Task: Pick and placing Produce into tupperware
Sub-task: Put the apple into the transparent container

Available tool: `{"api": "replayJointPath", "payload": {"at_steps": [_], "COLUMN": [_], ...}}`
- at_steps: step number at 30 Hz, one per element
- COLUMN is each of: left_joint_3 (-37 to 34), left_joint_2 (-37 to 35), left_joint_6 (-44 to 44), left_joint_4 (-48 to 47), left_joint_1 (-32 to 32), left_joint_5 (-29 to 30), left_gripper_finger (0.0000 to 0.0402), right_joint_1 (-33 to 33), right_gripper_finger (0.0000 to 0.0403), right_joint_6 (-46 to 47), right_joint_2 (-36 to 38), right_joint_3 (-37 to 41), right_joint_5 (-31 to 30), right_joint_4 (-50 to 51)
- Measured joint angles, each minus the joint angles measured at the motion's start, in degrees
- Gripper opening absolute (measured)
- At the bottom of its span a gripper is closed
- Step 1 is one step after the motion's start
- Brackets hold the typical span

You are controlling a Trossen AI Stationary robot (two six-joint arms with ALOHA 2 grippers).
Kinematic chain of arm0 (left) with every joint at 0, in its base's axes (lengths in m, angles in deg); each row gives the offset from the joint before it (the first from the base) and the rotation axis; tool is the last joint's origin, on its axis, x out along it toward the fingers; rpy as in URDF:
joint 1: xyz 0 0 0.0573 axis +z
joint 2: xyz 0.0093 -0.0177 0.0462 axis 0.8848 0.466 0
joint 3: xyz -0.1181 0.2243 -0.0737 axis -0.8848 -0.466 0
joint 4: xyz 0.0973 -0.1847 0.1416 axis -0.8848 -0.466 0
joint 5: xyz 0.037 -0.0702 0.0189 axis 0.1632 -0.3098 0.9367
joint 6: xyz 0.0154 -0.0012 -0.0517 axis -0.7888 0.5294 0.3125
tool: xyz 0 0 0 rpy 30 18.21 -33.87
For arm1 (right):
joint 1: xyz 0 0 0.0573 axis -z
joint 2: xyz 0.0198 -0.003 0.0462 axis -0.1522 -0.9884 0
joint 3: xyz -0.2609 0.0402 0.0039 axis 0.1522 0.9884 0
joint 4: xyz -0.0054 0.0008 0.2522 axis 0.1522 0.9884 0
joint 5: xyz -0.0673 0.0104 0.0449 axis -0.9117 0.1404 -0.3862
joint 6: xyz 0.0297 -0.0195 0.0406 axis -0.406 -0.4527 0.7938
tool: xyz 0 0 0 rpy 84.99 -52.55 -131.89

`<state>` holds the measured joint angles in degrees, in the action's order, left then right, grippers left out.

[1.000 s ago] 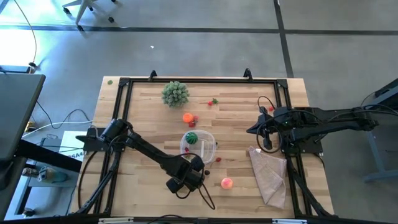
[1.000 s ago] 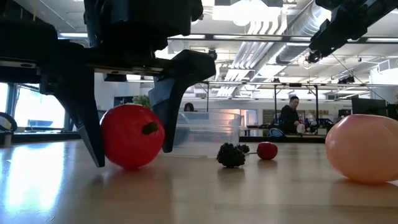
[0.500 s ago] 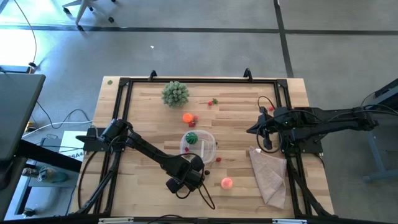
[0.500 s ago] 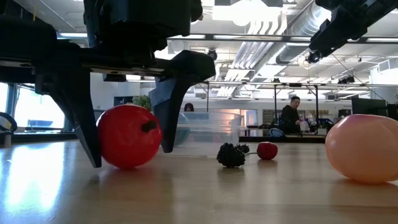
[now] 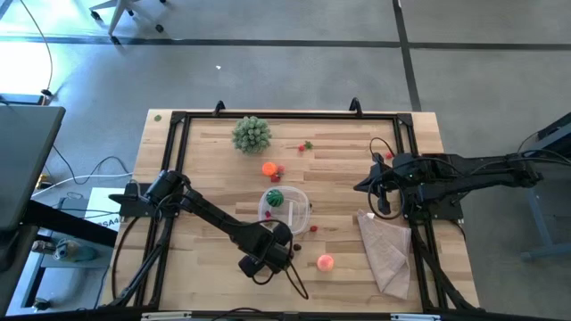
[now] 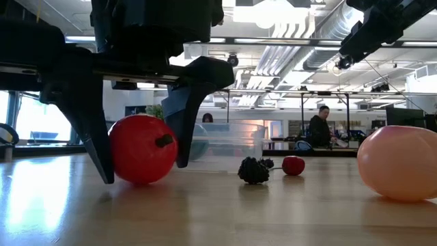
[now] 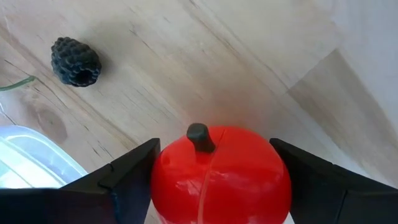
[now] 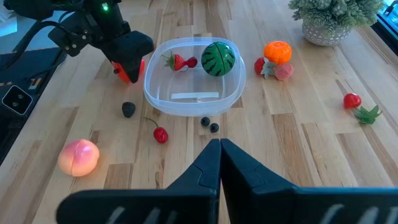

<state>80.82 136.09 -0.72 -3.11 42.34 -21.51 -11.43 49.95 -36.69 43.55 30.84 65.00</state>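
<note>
We see our left gripper [image 6: 140,154] beside the tupperware [image 8: 193,78], fingers spread wide around a red apple [image 7: 221,174] on the table, seemingly poised to grasp it.

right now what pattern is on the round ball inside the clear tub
Dark green stripes on green, like a watermelon; the right wrist view shows it best.

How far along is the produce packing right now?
Done: a small watermelon and a strawberry lie in the tupperware. In hand: the left tool straddles a red apple on the table. Left: peach, orange, cherries, berries.
</note>
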Motion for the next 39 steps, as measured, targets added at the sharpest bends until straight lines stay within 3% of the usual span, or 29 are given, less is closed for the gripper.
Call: {"api": "replayJointPath", "payload": {"at_steps": [12,20,25,31,36,39], "left_joint_3": [0.0,0.0,0.5,5.4,11.5,14.2], "left_joint_2": [0.0,0.0,0.0,0.0,0.0,0.0], "left_joint_6": [0.6,0.7,0.7,2.5,2.8,2.1], "left_joint_4": [0.1,0.1,-0.2,-4.1,-9.5,-12.4], "left_joint_1": [0.0,0.0,-0.7,-3.3,-5.4,-5.4], "left_joint_5": [0.3,0.3,1.0,7.4,18.6,25.8], "left_gripper_finger": [0.0262,0.0289,0.0267,0.0264,0.0299,0.03], "right_joint_1": [0.0,0.0,0.0,0.0,0.0,0.0], "right_gripper_finger": [0.0,0.0,0.0,0.0,0.0,0.0], "right_joint_6": [0.0,0.0,0.0,0.0,0.0,0.0], "right_joint_2": [0.0,0.0,0.0,0.0,0.0,0.0], "right_joint_3": [0.0,0.0,0.0,0.0,0.0,0.0], "right_joint_5": [0.0,0.0,0.0,0.0,0.0,0.0], "right_joint_4": [0.0,0.0,0.0,0.0,0.0,0.0]}}
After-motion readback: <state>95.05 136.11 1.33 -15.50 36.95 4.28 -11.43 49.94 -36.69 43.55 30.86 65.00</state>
